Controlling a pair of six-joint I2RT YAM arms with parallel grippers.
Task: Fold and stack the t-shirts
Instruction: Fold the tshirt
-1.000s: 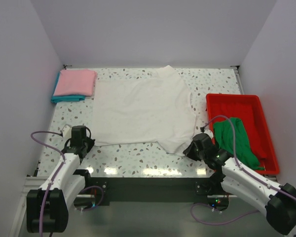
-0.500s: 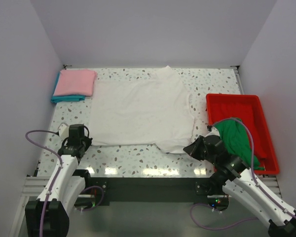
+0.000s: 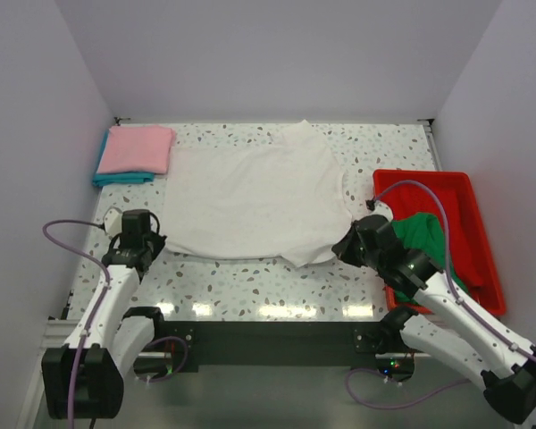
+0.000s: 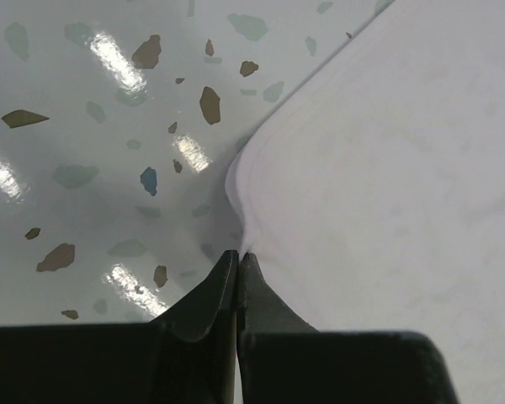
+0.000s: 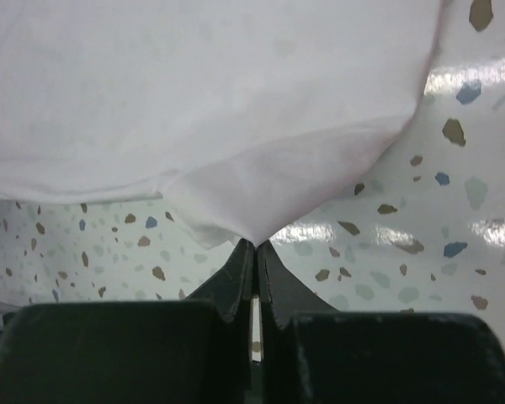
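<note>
A white t-shirt lies spread over the middle of the table. My left gripper is shut on its near left corner. My right gripper is shut on its near right corner, which hangs lifted off the table. A folded pink t-shirt rests on a folded teal t-shirt at the far left. A crumpled green t-shirt lies in the red tray on the right.
The red tray stands right beside my right arm. Purple cables loop over both arms. White walls close in the table on three sides.
Both grippers have moved up, carrying the white t-shirt's near edge with them. The right arm has swung forward and now sits beside the tray.
</note>
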